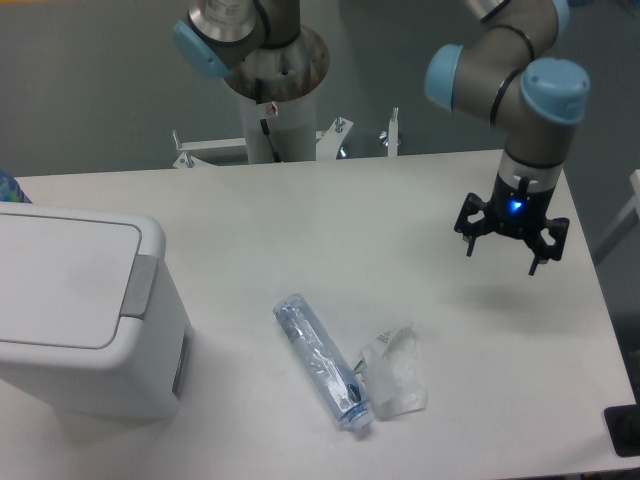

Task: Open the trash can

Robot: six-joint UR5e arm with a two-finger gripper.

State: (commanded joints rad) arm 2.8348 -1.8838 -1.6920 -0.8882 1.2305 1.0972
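The trash can [80, 310] is a big white boxy bin at the left edge of the table, its flat lid down and a grey push tab [139, 286] on the lid's right side. My gripper [503, 258] hangs above the table's right side, far from the bin, its black fingers spread open with nothing between them. A blue light glows on the gripper body.
A crushed clear plastic bottle [322, 362] lies on the table near the front, with a crumpled clear wrapper [395, 375] touching its right side. The arm's base column [275, 95] stands behind the table's far edge. A dark object [624, 430] sits at the front right corner.
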